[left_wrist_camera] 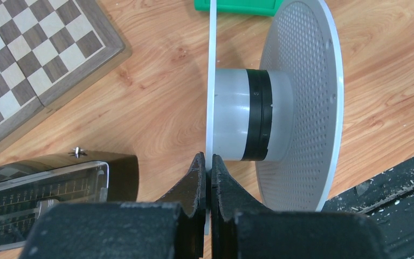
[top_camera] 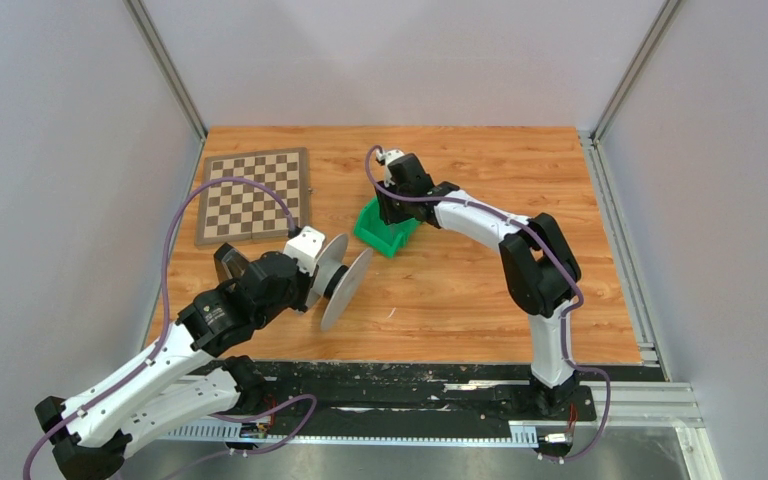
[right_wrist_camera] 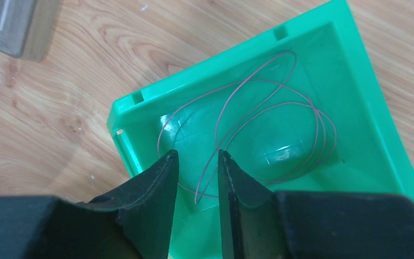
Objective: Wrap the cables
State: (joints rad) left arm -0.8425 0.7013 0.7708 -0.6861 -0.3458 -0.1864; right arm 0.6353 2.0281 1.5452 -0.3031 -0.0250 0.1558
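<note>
A pale grey two-disc spool (top_camera: 345, 275) stands on edge near the table's front left; in the left wrist view its near disc (left_wrist_camera: 212, 81), pale hub with a black band and perforated far disc (left_wrist_camera: 307, 108) show. My left gripper (left_wrist_camera: 208, 162) is shut on the rim of the near disc. The cable (right_wrist_camera: 259, 124), a hair-thin pale strand, lies in loose loops inside a green bin (right_wrist_camera: 356, 108). My right gripper (right_wrist_camera: 197, 156) is open over the bin, a loop end lying between its fingers, untouched.
A chessboard (top_camera: 254, 194) lies at the back left and shows in the left wrist view (left_wrist_camera: 27, 65). A dark case with a clear window (left_wrist_camera: 43, 189) lies left of my left fingers. The green bin (top_camera: 384, 228) sits mid-table. A black rail (top_camera: 410, 385) runs along the near edge.
</note>
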